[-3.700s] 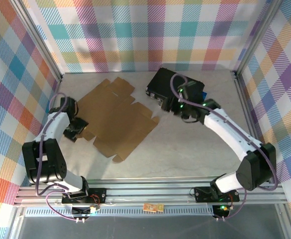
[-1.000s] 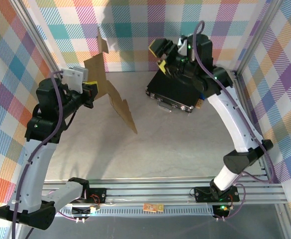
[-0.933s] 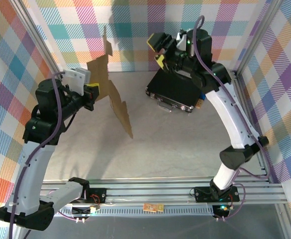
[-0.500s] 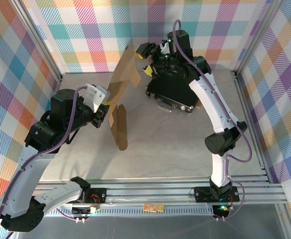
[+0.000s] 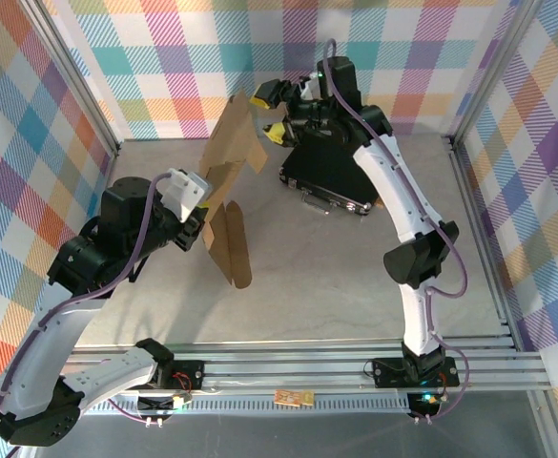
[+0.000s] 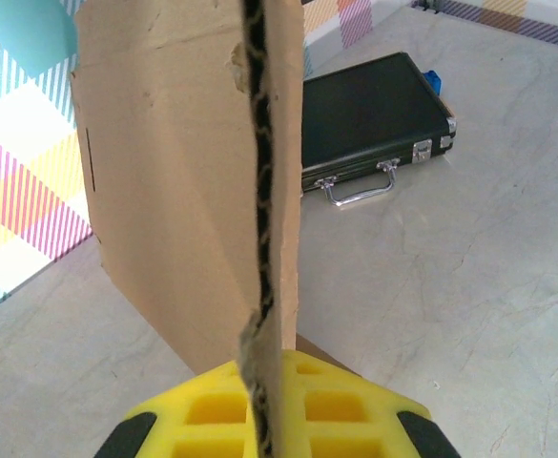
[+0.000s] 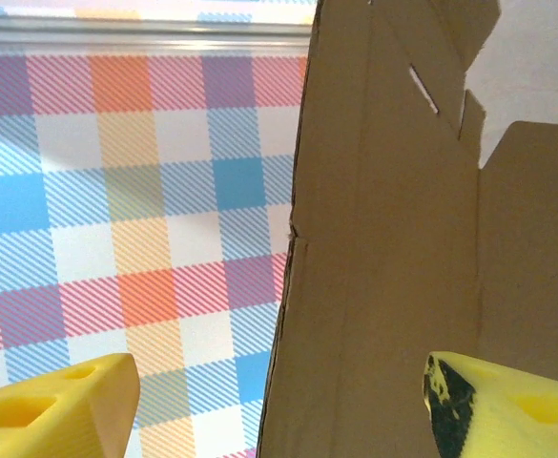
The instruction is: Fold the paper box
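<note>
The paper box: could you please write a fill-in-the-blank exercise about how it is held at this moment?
The left gripper is ___ on the paper box. The right gripper, near the sheet's top edge, has its jaws ___. The paper box stands ___, not flat. The ___ case lies on the table.
Missing words: shut; open; upright; black.

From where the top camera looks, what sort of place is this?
Probably a laboratory robot cell: plaid-printed walls on an aluminium frame, a left arm and a right arm bolted to a rail at the table edge, a paper box to work on.
</note>
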Robot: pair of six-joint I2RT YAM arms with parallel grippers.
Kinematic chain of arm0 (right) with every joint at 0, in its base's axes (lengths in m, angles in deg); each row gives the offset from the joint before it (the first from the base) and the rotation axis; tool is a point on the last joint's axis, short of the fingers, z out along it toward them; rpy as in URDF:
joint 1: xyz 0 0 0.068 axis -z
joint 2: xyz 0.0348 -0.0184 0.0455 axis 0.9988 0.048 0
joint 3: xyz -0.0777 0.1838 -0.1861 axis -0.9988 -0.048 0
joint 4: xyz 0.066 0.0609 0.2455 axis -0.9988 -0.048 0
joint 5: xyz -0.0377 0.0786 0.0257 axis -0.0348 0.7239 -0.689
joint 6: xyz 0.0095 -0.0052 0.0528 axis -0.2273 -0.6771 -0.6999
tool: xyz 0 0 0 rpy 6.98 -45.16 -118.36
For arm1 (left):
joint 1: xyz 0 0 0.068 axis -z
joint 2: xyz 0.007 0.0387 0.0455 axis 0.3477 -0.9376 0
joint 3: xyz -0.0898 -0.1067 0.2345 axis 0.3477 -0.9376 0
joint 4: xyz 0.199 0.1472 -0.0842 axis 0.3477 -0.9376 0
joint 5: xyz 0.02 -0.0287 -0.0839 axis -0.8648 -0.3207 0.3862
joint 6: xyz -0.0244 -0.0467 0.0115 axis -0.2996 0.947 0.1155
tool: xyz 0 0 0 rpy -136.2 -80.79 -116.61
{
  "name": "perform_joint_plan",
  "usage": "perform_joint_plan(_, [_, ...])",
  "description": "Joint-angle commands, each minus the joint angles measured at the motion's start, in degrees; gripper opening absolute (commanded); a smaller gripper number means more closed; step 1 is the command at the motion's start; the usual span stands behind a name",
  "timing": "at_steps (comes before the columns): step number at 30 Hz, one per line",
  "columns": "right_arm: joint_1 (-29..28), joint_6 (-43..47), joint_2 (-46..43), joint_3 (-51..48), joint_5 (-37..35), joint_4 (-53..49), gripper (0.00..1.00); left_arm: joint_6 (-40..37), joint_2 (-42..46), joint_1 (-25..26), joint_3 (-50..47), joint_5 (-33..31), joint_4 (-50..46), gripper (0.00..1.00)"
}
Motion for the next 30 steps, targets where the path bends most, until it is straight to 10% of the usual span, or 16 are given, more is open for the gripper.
perform_joint_plan(1, [-0.4, -0.3, 2.0, 2.3, 5.1, 2.9, 0.75, -1.2, 1.1, 0.6, -0.4, -0.9, -0.2, 0.00])
perform_joint_plan(30, [-2.9, 1.1, 9.6, 4.2, 9.6, 6.1, 0.42, -2.3, 0.7, 1.2, -0.8, 0.7, -3.5, 0.00])
